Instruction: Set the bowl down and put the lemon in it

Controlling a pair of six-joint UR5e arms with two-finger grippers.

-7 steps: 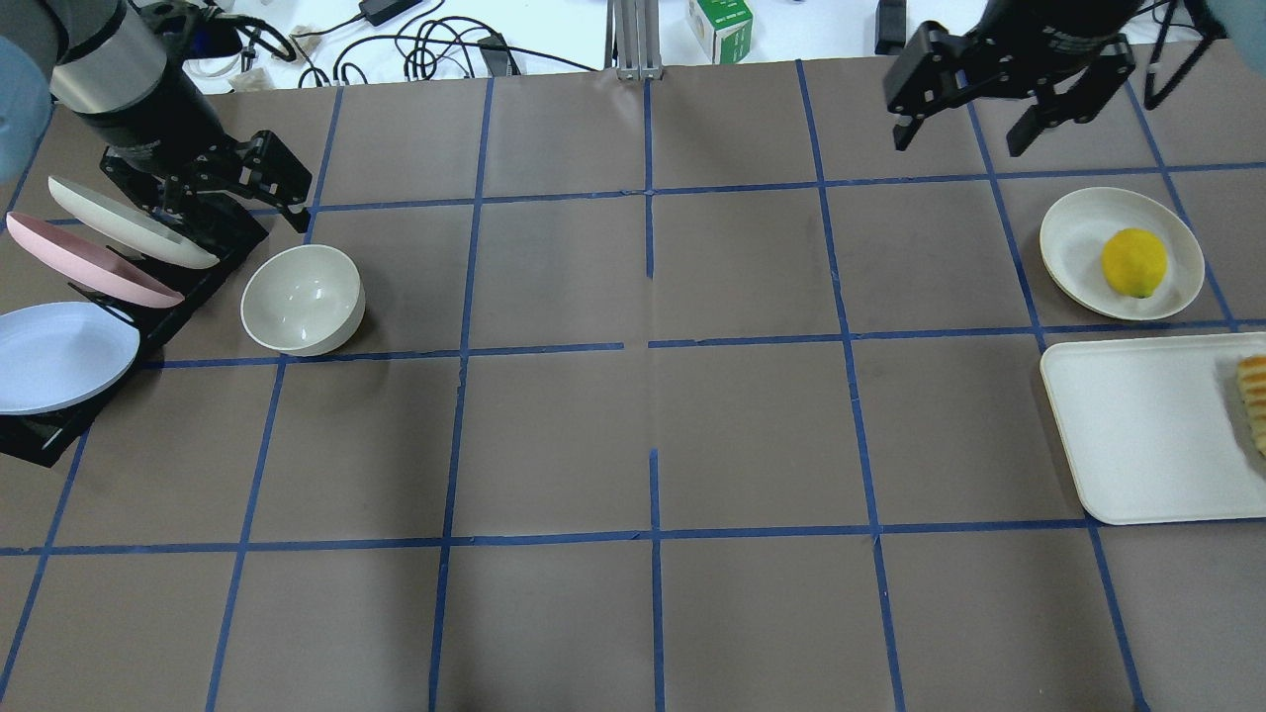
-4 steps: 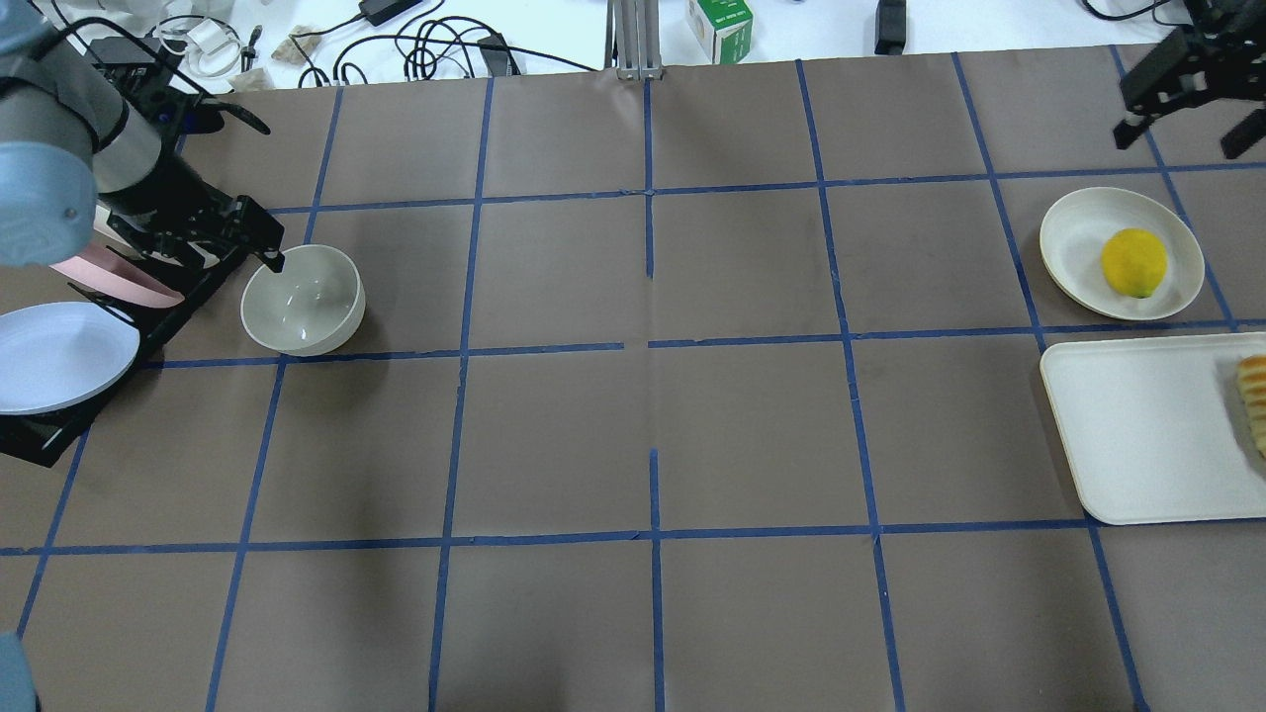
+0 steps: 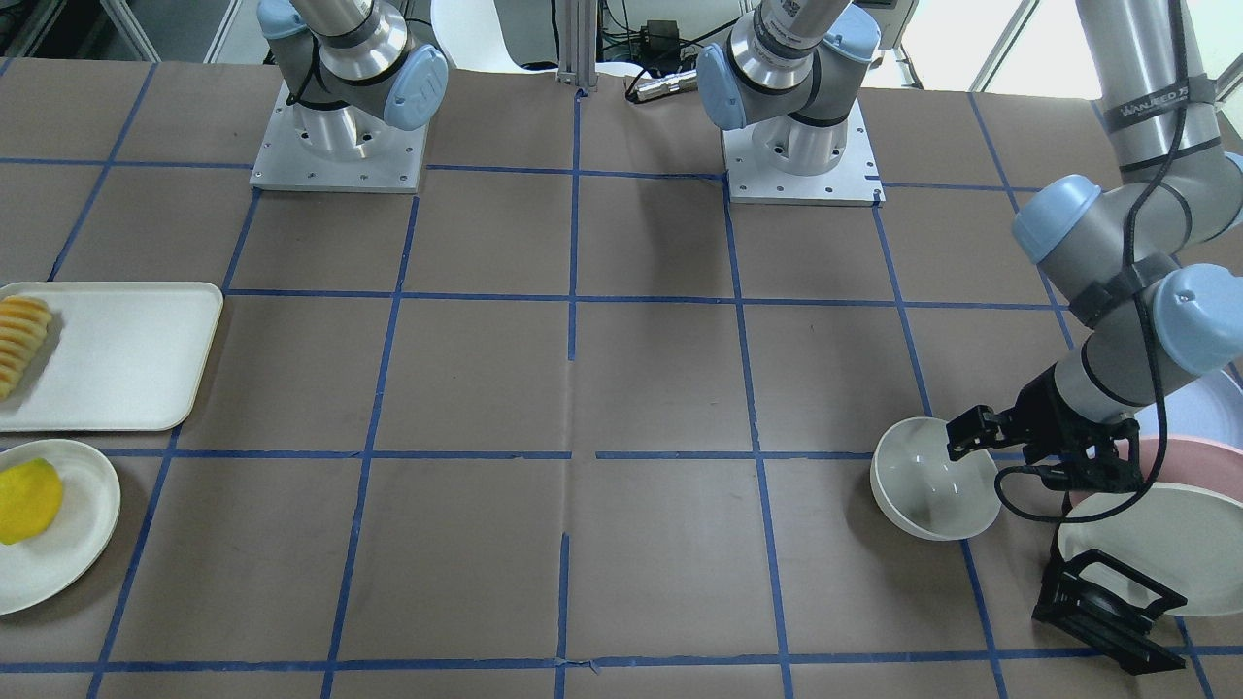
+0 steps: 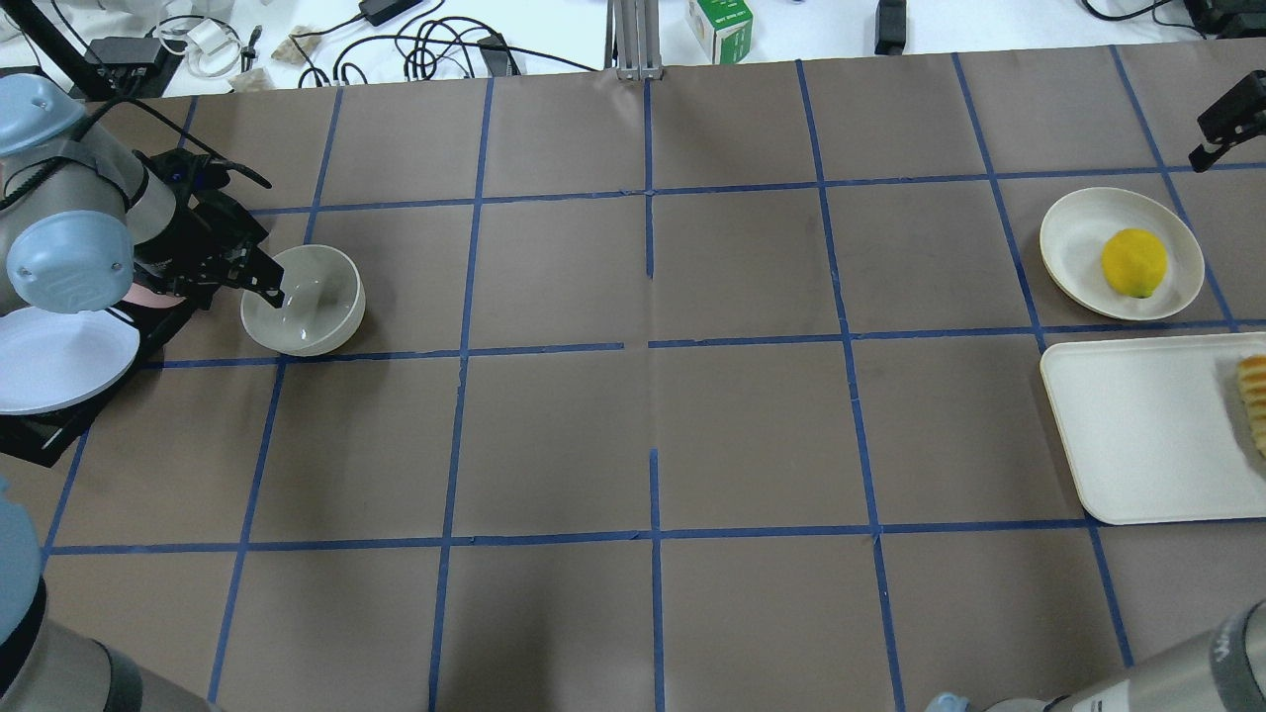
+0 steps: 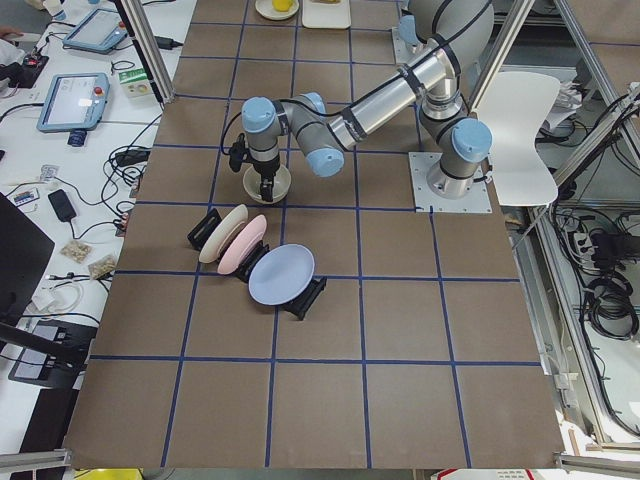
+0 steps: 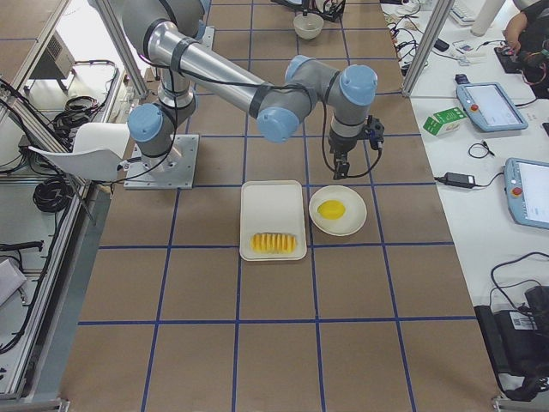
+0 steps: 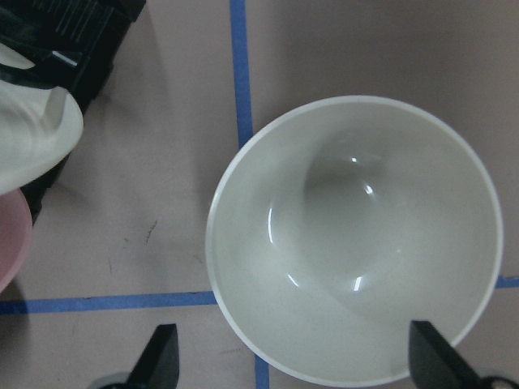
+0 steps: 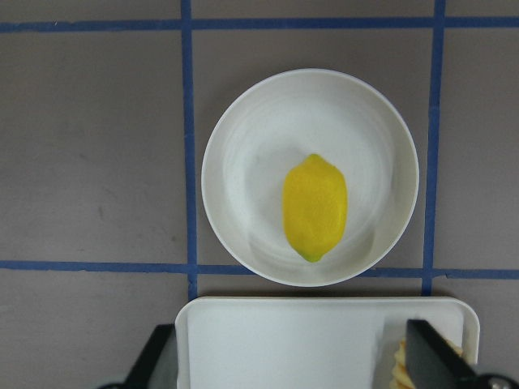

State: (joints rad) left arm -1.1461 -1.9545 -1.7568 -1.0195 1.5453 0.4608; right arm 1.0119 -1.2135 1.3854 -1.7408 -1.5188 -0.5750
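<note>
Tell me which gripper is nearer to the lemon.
Right. The right gripper hangs just beyond the plate that holds the lemon, not touching it. The left gripper is at the bowl, at the table's other end.

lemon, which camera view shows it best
The right wrist-mounted view: it looks straight down on the lemon, large and whole, lying on the plate. Overhead and exterior right show it smaller; front-facing has it at the frame edge; exterior left, tiny.

tray [image 4: 1137, 435]: white, ridged bread [image 4: 1254, 400] at one end
flat plate [image 4: 1073, 237]: just beside tray
rack [image 4: 35, 440]: blue, pink, cream plates [image 5: 281, 275] tilted
</note>
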